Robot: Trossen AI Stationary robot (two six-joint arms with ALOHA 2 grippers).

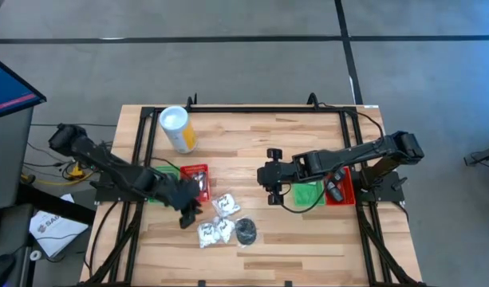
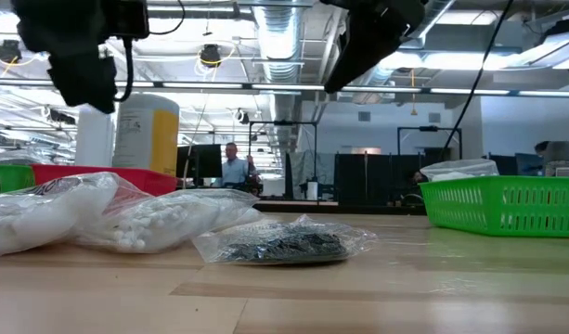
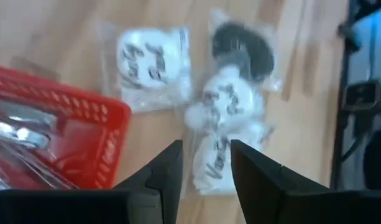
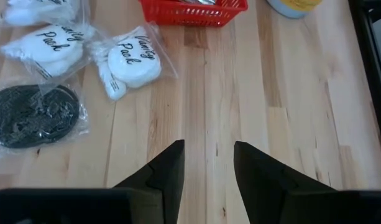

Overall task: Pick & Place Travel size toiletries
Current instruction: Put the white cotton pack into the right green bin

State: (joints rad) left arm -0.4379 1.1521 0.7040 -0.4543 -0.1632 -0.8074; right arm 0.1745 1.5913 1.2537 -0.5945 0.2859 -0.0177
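Observation:
The travel size toiletries lie loose on the wooden table near its front: three clear bags of white sachets [image 1: 226, 206] [image 1: 206, 233] [image 3: 154, 59] and a bag with a black round disc [image 1: 246, 231] [image 4: 32, 115] [image 2: 282, 243]. My left gripper [image 1: 188, 214] [image 3: 206, 163] hovers open above the sachets, next to a red tray [image 3: 84, 134] that holds silvery tubes. My right gripper [image 1: 264, 177] [image 4: 209, 165] stands open over bare wood to the right of the sachets, nothing between its fingers.
A yellow cylinder with a white top [image 1: 177, 129] lies at the far left of the table. A green tray [image 1: 308, 193] [image 2: 507, 204] and a second red tray [image 1: 340, 185] sit at the right, under the right arm. Bare wood lies between the trays.

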